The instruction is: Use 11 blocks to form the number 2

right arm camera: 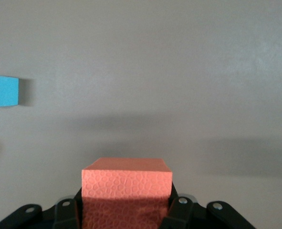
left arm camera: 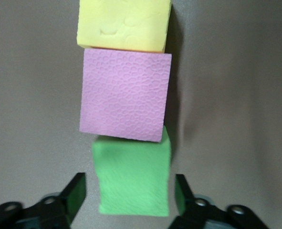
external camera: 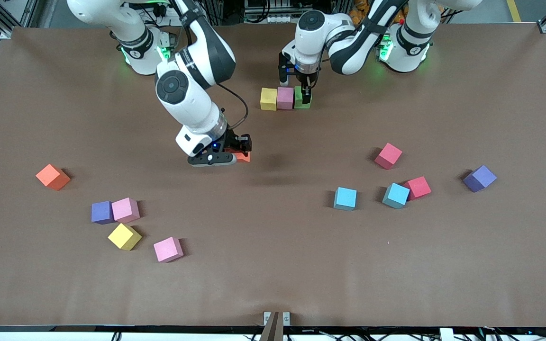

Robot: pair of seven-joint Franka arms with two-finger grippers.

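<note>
At the row's end, left tool (external camera: pixel 305 97) spread around green block (left arm camera: pixel 133 176) (probably released); lift straight. Right tool (external camera: pixel 228 154) grips orange block (right arm camera: pixel 126 183).

Fourteen small matte foam cubes were counted over the brown table (external camera: pixel 443 274).

Three were light pink: first pink cube (external camera: pixel 285 97), second pink cube (external camera: pixel 125 210), third pink cube (external camera: pixel 168 249).

Five colours came in pairs:
- first yellow cube (external camera: pixel 268 98) and second yellow cube (external camera: pixel 124 236)
- first orange cube (external camera: pixel 52 177) and second orange cube (external camera: pixel 243 157)
- first light blue cube (external camera: pixel 345 198) and second light blue cube (external camera: pixel 395 195)
- first crimson cube (external camera: pixel 388 156) and second crimson cube (external camera: pixel 418 187)
- first purple cube (external camera: pixel 102 212) and second purple cube (external camera: pixel 479 178)

Only one green cube (external camera: pixel 300 97) was counted.
</note>
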